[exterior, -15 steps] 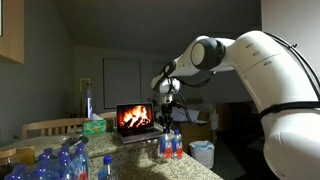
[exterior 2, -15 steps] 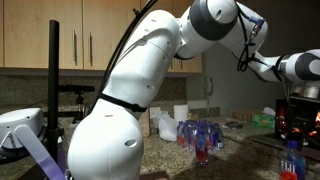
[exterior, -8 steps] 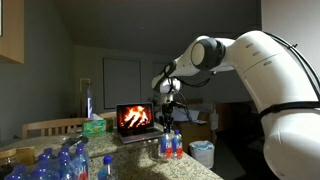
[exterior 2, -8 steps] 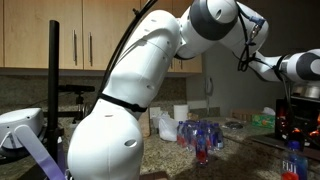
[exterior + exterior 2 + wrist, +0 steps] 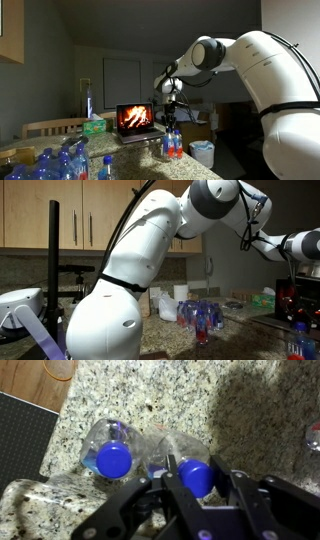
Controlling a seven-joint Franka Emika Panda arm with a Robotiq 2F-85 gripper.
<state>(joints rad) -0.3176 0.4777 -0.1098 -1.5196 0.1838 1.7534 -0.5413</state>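
In the wrist view my gripper (image 5: 193, 461) is shut on the blue cap of a clear plastic water bottle (image 5: 197, 480), one black finger on each side of the cap. A second blue-capped bottle (image 5: 113, 458) stands right beside it on the speckled granite counter (image 5: 150, 395). In an exterior view the gripper (image 5: 171, 128) points straight down over these bottles (image 5: 173, 146) in front of the laptop. In an exterior view the held bottle (image 5: 298, 338) shows at the lower right edge.
An open laptop (image 5: 135, 120) showing a fire picture sits behind the bottles, its dark edge (image 5: 25, 430) close by. A green tissue box (image 5: 94, 126), a cluster of several bottles (image 5: 60, 160) and a white bin (image 5: 203, 152) are around. More bottles (image 5: 200, 315) stand mid-counter.
The gripper and the bottle it grips have shifted slightly sideways, bringing that bottle closer to its neighbour. The jaws have stayed shut.
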